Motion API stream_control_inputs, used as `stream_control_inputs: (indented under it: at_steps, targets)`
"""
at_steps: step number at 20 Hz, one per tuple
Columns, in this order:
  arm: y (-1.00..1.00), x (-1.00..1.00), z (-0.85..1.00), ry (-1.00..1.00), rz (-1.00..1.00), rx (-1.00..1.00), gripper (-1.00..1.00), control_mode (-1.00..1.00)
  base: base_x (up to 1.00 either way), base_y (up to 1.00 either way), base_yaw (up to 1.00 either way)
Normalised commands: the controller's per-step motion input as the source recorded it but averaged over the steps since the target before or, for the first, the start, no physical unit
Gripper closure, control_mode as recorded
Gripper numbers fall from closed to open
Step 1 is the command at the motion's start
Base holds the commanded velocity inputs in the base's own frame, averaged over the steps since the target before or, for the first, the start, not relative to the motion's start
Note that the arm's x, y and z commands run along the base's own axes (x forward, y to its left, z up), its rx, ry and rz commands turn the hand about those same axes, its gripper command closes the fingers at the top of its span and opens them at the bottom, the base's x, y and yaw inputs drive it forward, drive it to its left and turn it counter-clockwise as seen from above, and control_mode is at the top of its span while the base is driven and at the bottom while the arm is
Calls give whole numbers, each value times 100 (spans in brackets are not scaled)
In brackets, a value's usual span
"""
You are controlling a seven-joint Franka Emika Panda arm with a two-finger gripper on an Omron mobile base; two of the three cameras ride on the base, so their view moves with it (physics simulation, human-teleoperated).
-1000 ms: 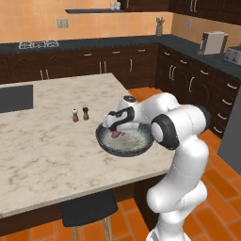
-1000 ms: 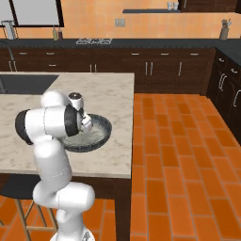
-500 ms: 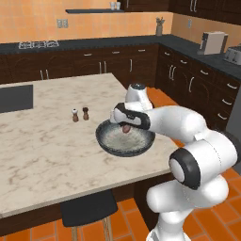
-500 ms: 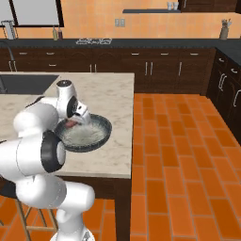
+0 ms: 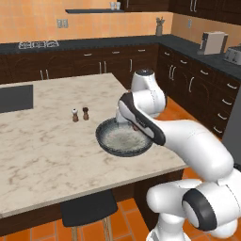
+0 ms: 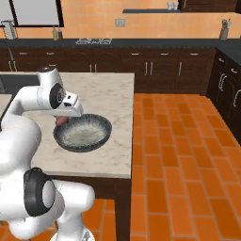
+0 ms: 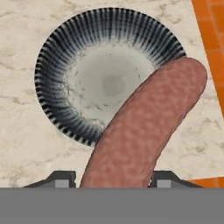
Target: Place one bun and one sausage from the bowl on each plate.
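A marble kitchen island (image 5: 42, 150) fills the centre and left of the left base view. The wide dark bowl (image 5: 123, 138) with a streaky rim sits at centre frame, near the island's right edge. In the hand view the bowl (image 7: 109, 74) lies in the upper half, apparently empty. The gripper (image 7: 114, 179), at the bottom of that view, pinches a reddish-brown sausage (image 7: 146, 127) that slants toward the upper right across the bowl's rim, lifted clear, presumably for carrying to a plate. Two small shakers (image 5: 80, 114) stand just left of the bowl.
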Motion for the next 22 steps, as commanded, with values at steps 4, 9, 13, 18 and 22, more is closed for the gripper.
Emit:
stream_control_inputs:
  at_steps: [4,9,13,18,22]
  targets:
    - [-66,-80,13,6,14,10,100,-100,0,0,0]
    - [-63,-77,39,3,9,7,100,-100,0,0,0]
    - [-5,-90,11,0,9,0,100,-100,0,0,0]
    - [0,-30,0,-1,0,0,100,100,-9,0,0]
    - [0,0,0,0,0,0,100,100,-66,46,0]
